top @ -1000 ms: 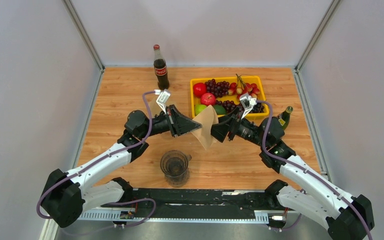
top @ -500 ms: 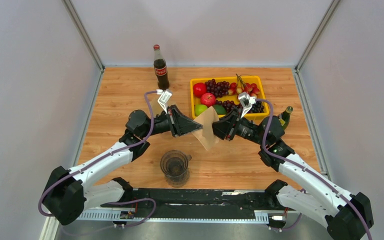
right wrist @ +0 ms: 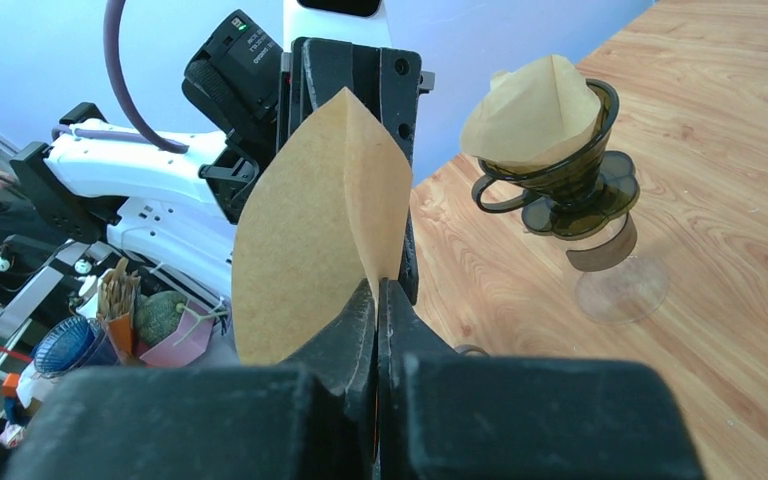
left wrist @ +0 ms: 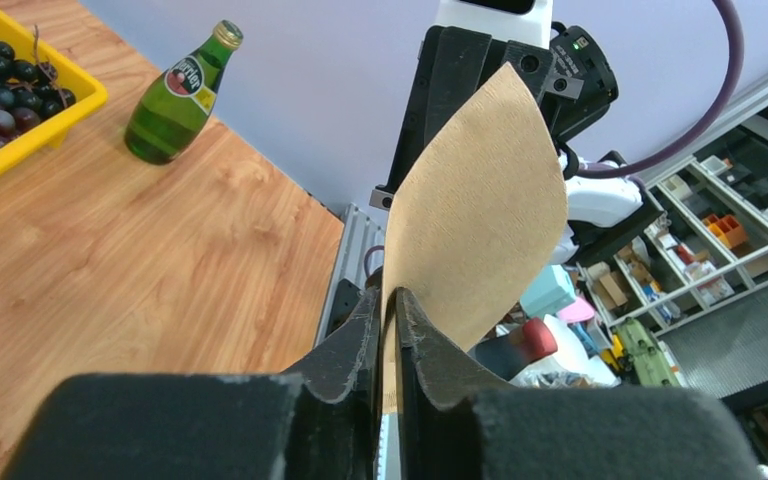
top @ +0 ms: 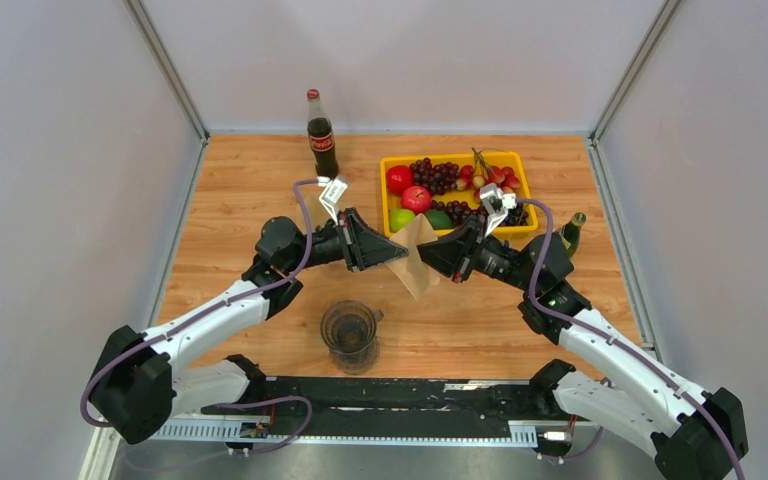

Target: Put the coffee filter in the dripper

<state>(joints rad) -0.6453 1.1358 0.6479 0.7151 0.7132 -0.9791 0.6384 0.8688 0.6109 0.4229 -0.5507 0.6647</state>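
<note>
We count two filters, two bottles and one fruit tray (top: pixel 450 156). The coffee filter (top: pixel 415 264) hangs above the tabletop (top: pixel 240 200). The left fingers (top: pixel 380 250) are clenched on its 9 o'clock edge and the right fingers (top: pixel 442 255) on its 3 o'clock edge. A second filter (right wrist: pixel 532 110) sits in the dripper (right wrist: pixel 560 180). One glass vessel (top: pixel 350 335) stands at 7 o'clock from the held filter. The cola bottle (top: pixel 321 135) and the green bottle (top: pixel 569 235) stand apart.
</note>
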